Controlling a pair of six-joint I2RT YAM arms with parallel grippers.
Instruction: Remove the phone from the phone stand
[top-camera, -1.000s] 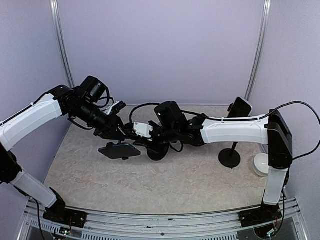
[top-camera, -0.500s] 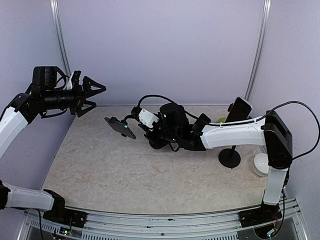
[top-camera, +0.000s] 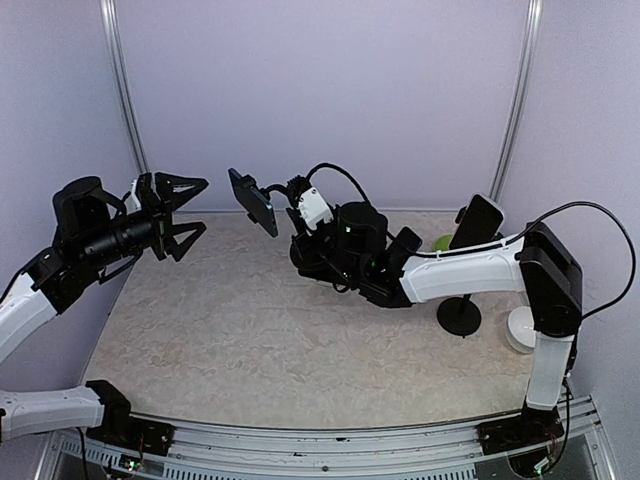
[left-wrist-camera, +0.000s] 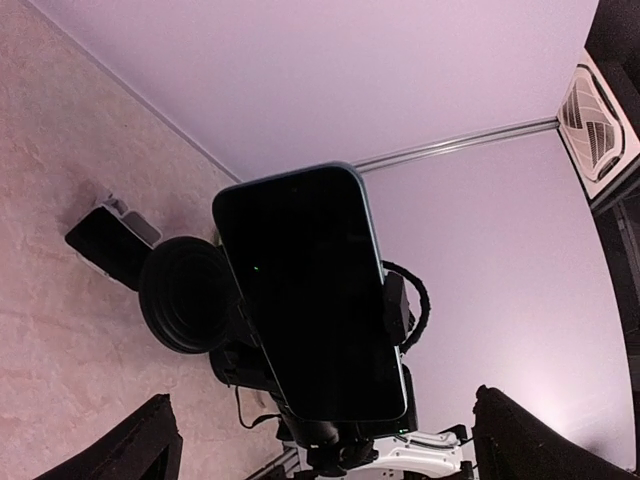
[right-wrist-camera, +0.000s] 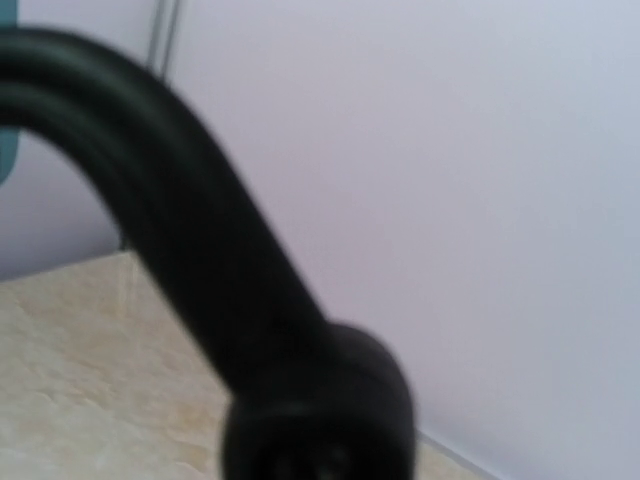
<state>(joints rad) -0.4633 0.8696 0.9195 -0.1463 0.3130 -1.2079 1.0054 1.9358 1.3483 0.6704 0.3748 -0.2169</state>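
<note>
A black phone (top-camera: 252, 202) sits clamped in a black phone stand, lifted off the table and tilted. My right gripper (top-camera: 302, 205) is shut on that stand just behind the phone. In the left wrist view the phone (left-wrist-camera: 305, 290) faces me screen-on, with the stand's side clamp (left-wrist-camera: 396, 310) and round base (left-wrist-camera: 185, 295) behind it. My left gripper (top-camera: 195, 210) is open, left of the phone and apart from it, pointing at it. Its fingertips (left-wrist-camera: 150, 440) frame the phone from a distance. The right wrist view shows the stand's blurred black neck (right-wrist-camera: 200, 260).
A second stand (top-camera: 461, 314) holding another dark phone (top-camera: 478, 220) is on the table at the right, behind my right forearm. Beside it sit a white round object (top-camera: 521, 329) and a small green thing (top-camera: 443, 241). Lilac walls close in the back and sides.
My left gripper opened and pulled away to the left, then swung back to face the phone. My right arm raised the stand and phone from near the table up and backward.
</note>
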